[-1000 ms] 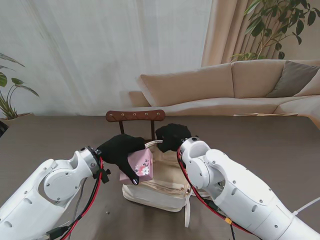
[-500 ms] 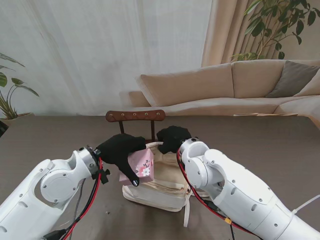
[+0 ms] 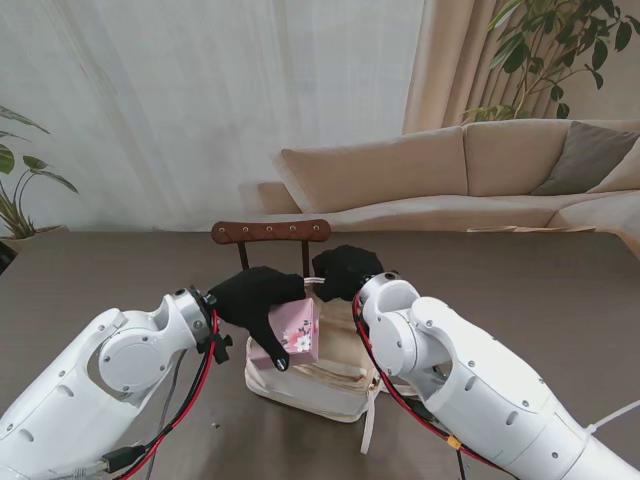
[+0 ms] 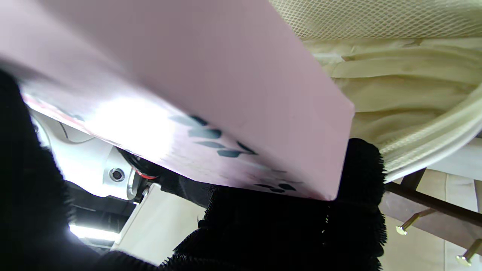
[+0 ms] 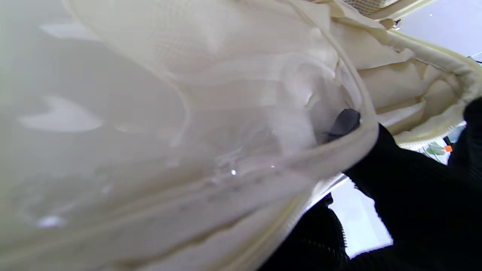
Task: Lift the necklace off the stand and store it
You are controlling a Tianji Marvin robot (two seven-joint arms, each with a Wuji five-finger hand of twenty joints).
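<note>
Brown table (image 3: 90,280), cream bag (image 3: 320,385) — left hand (image 3: 255,297) clamping pink box (image 3: 298,330), right hand (image 3: 343,272) pinching bag's rim open; necklace unseen, presumably boxed — lowering squarely advised.

necklace hidden, bag (image 3: 320,375) interior blurred

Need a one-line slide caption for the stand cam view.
Left hand holds a pink floral box over the cream bag while right hand grips its rim.
</note>
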